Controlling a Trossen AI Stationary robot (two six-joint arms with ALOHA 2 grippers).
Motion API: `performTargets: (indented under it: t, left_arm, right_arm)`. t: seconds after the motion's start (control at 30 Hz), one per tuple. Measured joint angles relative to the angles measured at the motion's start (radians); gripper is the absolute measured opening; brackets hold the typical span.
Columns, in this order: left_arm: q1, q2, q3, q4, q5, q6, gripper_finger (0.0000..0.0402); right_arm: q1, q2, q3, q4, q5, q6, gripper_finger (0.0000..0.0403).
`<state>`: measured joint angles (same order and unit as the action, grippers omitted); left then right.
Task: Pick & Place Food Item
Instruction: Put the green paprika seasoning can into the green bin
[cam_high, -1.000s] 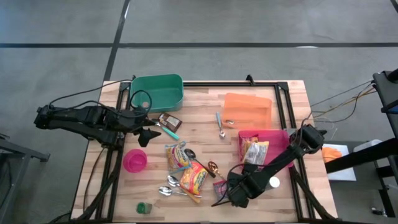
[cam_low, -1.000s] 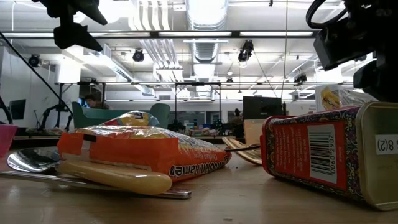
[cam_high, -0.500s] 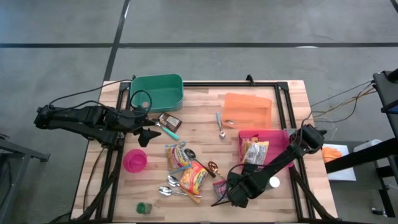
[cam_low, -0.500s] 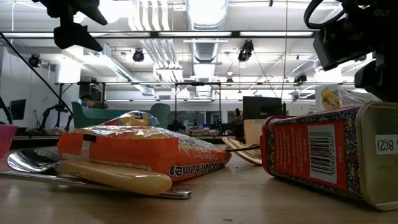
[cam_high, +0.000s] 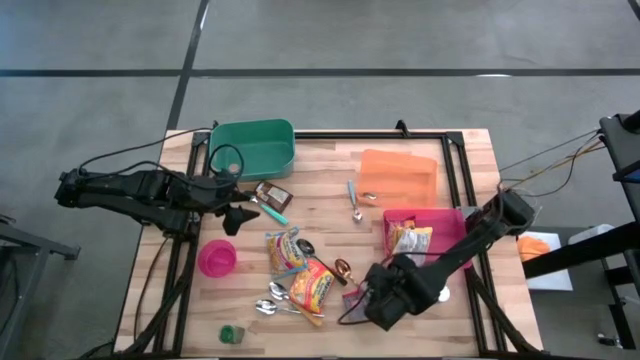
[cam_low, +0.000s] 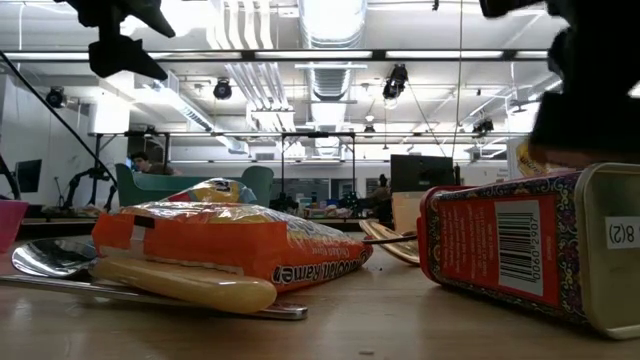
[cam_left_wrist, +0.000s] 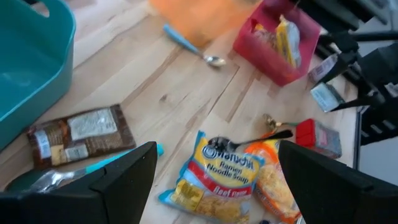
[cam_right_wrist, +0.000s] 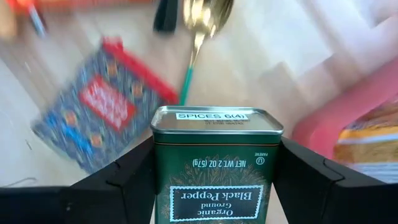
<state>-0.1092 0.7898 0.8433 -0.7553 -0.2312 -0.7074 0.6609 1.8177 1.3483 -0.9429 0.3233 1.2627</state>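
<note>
I'm gripping one green rectangular black-pepper tin (cam_right_wrist: 216, 169) in my right gripper (cam_right_wrist: 214, 186), left gripper (cam_high: 236, 215) hanging spread open, two ramen packets (cam_high: 287, 250) lying between.

Green black-pepper tin (cam_right_wrist: 217, 168) with silver lid. Red patterned tin (cam_low: 520, 250) with white barcode label. Orange ramen packet (cam_low: 225, 245), second noodle packet (cam_left_wrist: 214, 177) in blue, yellow and red. Teal bin (cam_high: 252, 148), pink bin (cam_high: 452, 228), magenta bowl (cam_high: 217, 258). Orange flat piece (cam_high: 398, 172). Light wooden table (cam_high: 320, 215).
</note>
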Motion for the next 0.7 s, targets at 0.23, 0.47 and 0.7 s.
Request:
performTargets:
  t: [0.23,0.47,0.7]
  left_arm:
    - [0.0,0.0,0.0,0.102,-0.005,0.026,0.0337]
    - [0.0,0.0,0.0,0.169,-0.058,0.057,0.0337]
    - [0.0,0.0,0.0,0.191,-0.168,0.053,0.0337]
  right_arm:
    - [-0.015,-0.061,0.0,0.0,0.185,0.085,0.0249]
    - [-0.082,-0.109,-0.001,0.002,0.367,0.145,0.0249]
    - [-0.188,-0.149,-0.001,0.018,0.454,0.223,0.0249]
